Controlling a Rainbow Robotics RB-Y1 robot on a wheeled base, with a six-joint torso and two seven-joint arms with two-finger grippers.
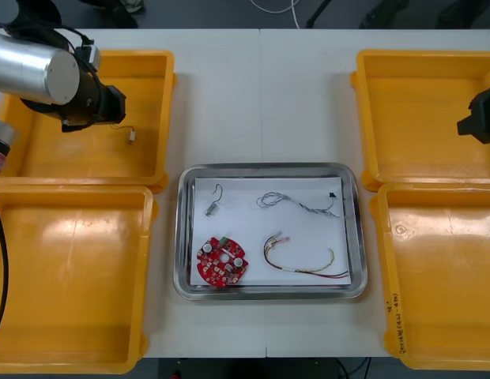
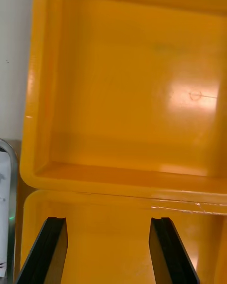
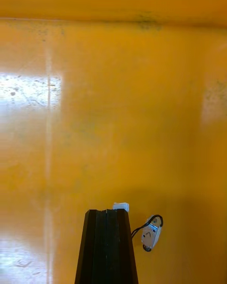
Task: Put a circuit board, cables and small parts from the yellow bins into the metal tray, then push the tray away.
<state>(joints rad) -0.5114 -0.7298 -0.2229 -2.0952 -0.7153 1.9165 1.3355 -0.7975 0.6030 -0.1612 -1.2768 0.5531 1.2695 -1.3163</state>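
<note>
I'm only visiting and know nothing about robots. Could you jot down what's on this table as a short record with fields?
Tray: metal tray, white inside, between the bins
In tray: red circuit board, blue and white cable, red and yellow cable, small metal part
Left pincer: shut, over the far left yellow bin, tip holding a small part by its black wire
Right pincer: open, holding nothing, over the right-hand bins

A white table [image 1: 261,95] with a centre seam meets a dark floor [image 1: 213,12] beyond its far edge.
</note>
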